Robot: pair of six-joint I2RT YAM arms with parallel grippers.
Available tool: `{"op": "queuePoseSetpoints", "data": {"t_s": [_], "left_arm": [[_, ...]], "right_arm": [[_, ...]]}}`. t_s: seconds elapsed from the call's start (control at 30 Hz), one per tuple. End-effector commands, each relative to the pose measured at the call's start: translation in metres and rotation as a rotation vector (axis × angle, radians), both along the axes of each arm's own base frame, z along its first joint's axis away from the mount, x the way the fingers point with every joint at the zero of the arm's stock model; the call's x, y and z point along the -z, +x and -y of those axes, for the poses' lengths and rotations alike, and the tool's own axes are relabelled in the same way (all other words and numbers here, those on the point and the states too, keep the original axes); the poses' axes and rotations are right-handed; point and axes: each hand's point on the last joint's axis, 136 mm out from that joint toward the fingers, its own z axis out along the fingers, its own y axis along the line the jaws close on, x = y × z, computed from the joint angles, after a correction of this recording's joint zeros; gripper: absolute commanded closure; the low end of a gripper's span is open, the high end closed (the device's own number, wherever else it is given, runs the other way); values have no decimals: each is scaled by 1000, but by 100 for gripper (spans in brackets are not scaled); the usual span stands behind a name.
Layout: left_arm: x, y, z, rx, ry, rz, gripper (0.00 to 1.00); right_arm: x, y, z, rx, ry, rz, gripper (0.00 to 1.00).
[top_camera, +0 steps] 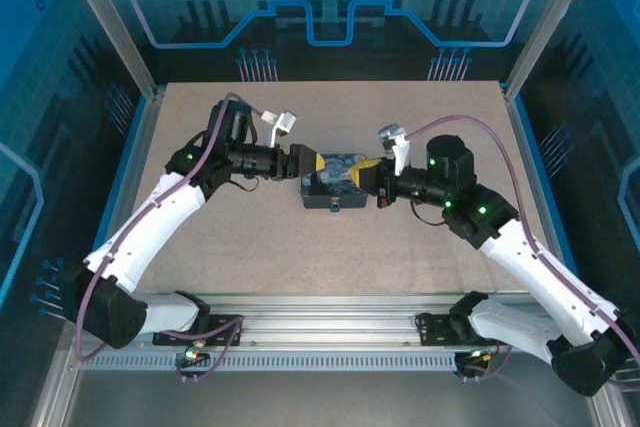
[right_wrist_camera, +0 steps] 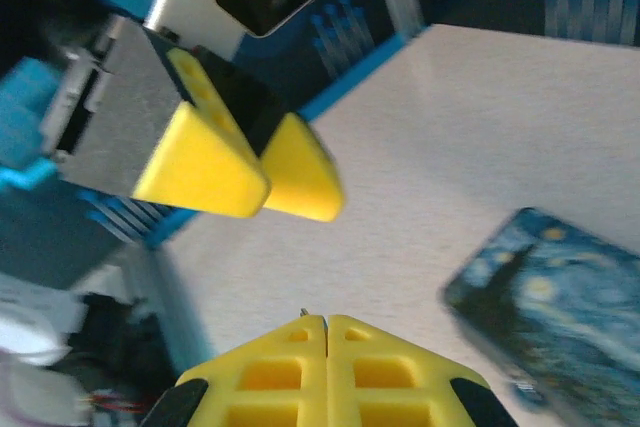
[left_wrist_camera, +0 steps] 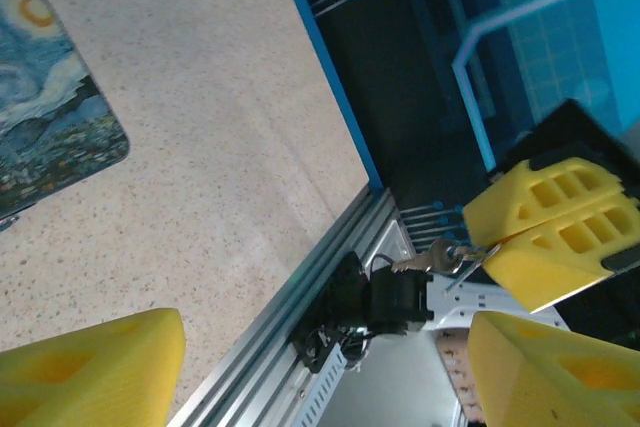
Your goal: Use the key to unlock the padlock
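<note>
The key [left_wrist_camera: 428, 262], small and silvery on a ring, sticks out sideways from my right gripper [left_wrist_camera: 492, 247], which is shut on it. In the right wrist view the same gripper [right_wrist_camera: 325, 320] has its yellow fingers pressed together, with just the key's tip [right_wrist_camera: 303, 312] poking out. My left gripper [left_wrist_camera: 325, 347] is open with nothing between its fingers. From above, the left gripper [top_camera: 312, 161] and right gripper [top_camera: 366, 175] face each other over the night-sky box [top_camera: 335, 185]. A small bluish fitting [top_camera: 335, 205] sits at the box's near edge; I cannot tell whether it is the padlock.
The box [left_wrist_camera: 40, 117] lies flat on the speckled tan table [top_camera: 330, 257]. An aluminium rail [top_camera: 320, 325] with cables and arm bases runs along the near edge. Metal posts and blue panels wall in the left [top_camera: 130, 147] and right [top_camera: 520, 137] sides.
</note>
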Motion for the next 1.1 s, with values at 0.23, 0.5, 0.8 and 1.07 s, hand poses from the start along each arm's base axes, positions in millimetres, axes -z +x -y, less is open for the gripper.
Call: {"op": "queuePoseSetpoints", "data": {"t_s": [0.23,0.5,0.8,1.07], "left_arm": [[13,34,-2,-183,-97,-185,23],[-5,45,6,-220,-204,-262,25],[-48,49,24,-191,-361,-305,27],[-78,39,48,-116,-445,-326,33]], "right_arm": [[5,52,27,264,-499,409,100],[-42,49,16,306,-559,813,100],[-74,38,6,273,-609,1032,100],[-78,26,-8,223,-641,1103,100]]}}
